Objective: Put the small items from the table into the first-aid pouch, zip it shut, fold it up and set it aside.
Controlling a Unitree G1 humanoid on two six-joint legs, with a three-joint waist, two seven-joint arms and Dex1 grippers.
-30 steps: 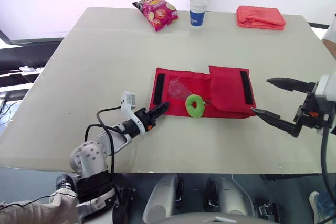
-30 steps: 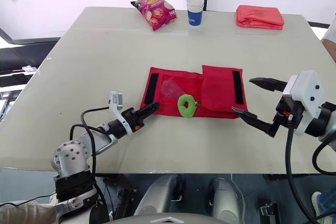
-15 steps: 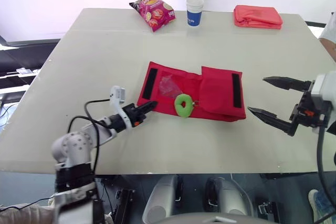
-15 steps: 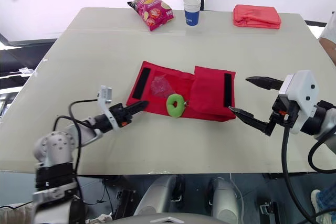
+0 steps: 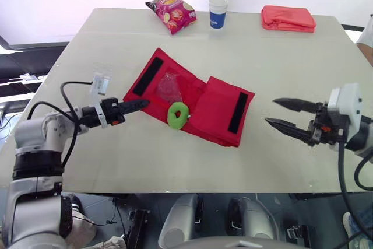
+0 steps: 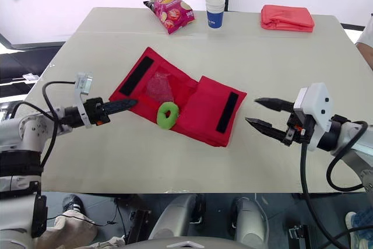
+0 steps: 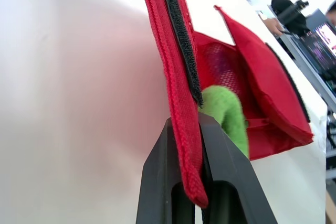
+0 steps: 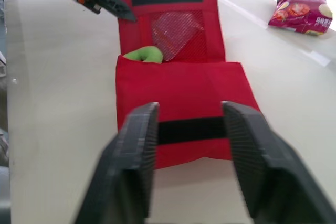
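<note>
Pouch (image 5: 192,100) lies slantwise near the middle of the table (image 5: 116,45), its right panel already doubled over and its left panel open, showing the mesh pocket (image 5: 169,87) and a black fastening strip (image 5: 147,77) along the left edge. The step in hand looks like the fold, though I cannot tell whether the zip is fully shut. To do it well, the held left edge should rise just enough to clear the table and then swing right over the mesh pocket, so that its strip lands square on the strip of the right panel. The fabric is limp and the whole thing slides easily, so the right side probably needs pinning down while the left side travels. A green ring (image 7: 226,111) sits at the crease between the two panels; it is bulky and may prop the fold open or poke out, so it is worth tucking in. The left gripper (image 5: 140,104) is at the pouch's near left edge, and its fingers (image 7: 163,177) are pressed together on the red hem beside the strip, with the cloth standing up between them. The right gripper (image 5: 270,111) hangs to the right of the pouch, apart from it, its fingers (image 8: 131,166) about half open and holding nothing. A crisp bag (image 5: 172,12), a paper cup (image 5: 218,11) and a folded red cloth (image 5: 288,18) stand along the far edge, well apart from the work.
</note>
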